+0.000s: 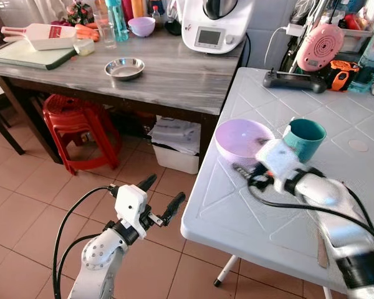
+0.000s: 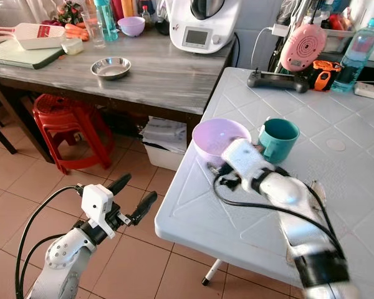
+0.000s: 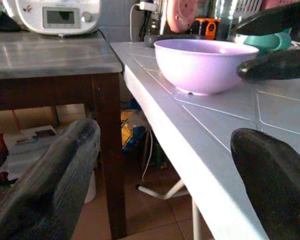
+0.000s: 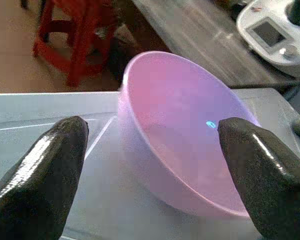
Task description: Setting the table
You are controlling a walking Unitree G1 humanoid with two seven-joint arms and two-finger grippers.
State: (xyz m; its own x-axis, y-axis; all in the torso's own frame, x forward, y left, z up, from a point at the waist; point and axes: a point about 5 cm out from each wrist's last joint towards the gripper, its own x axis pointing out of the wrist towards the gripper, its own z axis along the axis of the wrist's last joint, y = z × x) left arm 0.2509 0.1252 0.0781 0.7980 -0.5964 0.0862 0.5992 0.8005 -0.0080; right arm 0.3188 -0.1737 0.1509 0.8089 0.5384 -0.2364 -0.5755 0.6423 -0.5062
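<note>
The round pale purple plastic bowl (image 1: pixel 243 138) sits on the white counter (image 1: pixel 237 212), near its edge, just beside the teal cup (image 1: pixel 303 138). The right gripper (image 4: pixel 150 165) is right in front of the bowl, fingers spread wide. The left gripper (image 1: pixel 159 198) hangs spread above the floor, farther away.

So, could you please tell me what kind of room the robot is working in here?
Most likely a home kitchen: a food processor and steel bowl on a wooden counter, and a lilac bowl on a white table.
</note>
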